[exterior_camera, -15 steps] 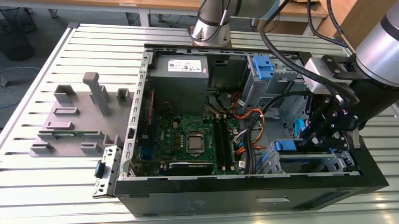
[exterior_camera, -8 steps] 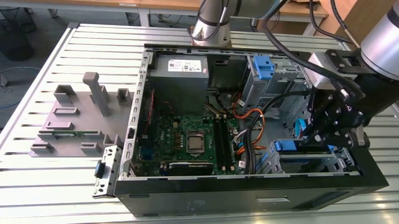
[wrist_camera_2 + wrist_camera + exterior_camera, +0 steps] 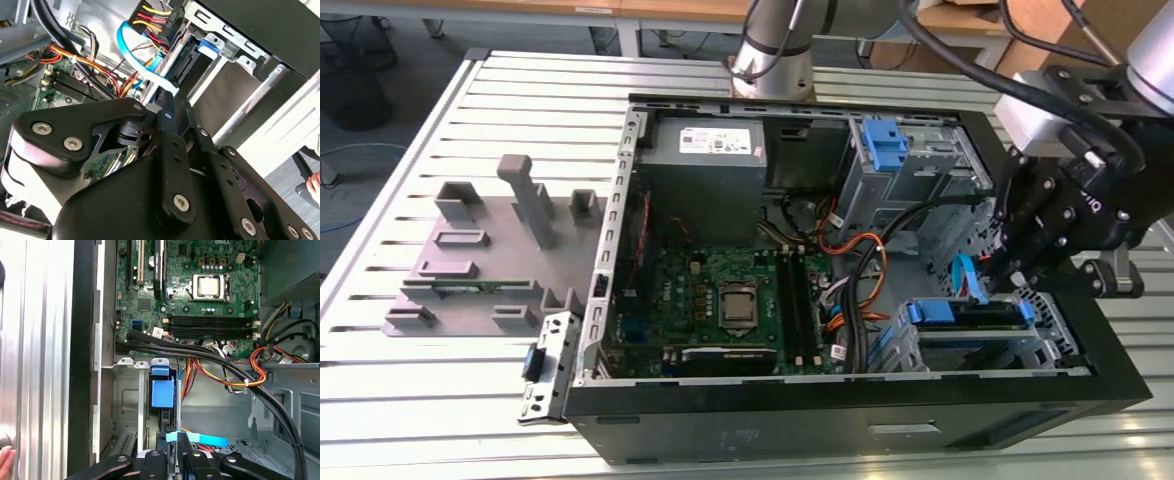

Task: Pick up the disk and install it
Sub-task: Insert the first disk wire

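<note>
- Slatted aluminium table (image 3: 454,400), ribbed and pale, carries an open black computer case (image 3: 854,410) lying on its side, with a grey plastic stand (image 3: 494,250) of upright posts beside it on the exterior view's left.
- Inside the case lie a green motherboard (image 3: 734,300) with a silver processor chip in its square socket, a boxy grey power supply (image 3: 707,145) with a white sticker, and bundles of orange, yellow and black wires.
- The disk (image 3: 967,313) sits in the sheet-metal drive cage at the case corner on the exterior view's right. Its blue plastic rail shows along the top edge, and in the first wrist view that blue end (image 3: 162,392) stands upright between the cage's folded metal walls.
- The gripper (image 3: 1021,290), black and bolted with bright screw heads, hangs just over the cage, close to the disk's end. Whether it is apart or clamped on the disk cannot be told.
- A flat, glossy blue ribbon cable (image 3: 200,440) crosses right by the gripper's tip.
- Judged progress: the pick-up looks done and the disk appears largely entered into its bay. Whether it is fully seated is hidden by the cage.
</note>
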Available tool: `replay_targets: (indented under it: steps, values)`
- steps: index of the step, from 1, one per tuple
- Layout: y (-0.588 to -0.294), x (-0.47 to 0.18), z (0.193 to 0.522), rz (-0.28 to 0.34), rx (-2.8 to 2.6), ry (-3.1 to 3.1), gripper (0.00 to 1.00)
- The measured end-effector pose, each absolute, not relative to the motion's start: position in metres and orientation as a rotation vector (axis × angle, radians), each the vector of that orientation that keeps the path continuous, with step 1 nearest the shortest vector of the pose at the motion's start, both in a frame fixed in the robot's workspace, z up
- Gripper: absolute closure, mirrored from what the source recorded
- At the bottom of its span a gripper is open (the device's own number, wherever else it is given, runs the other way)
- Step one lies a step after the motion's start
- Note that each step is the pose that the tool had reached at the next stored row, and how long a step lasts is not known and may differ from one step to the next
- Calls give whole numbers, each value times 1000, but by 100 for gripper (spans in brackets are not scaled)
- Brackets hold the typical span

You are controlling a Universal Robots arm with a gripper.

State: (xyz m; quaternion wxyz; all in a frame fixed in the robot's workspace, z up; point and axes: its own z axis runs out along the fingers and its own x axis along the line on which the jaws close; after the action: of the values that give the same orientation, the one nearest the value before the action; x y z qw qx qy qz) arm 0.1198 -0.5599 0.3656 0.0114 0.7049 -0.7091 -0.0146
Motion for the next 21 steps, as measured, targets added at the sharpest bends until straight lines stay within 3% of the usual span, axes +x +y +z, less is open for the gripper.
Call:
replay_targets:
  steps: [21]
  values:
    - [-539, 121, 366, -46, 2199, -2212, 77]
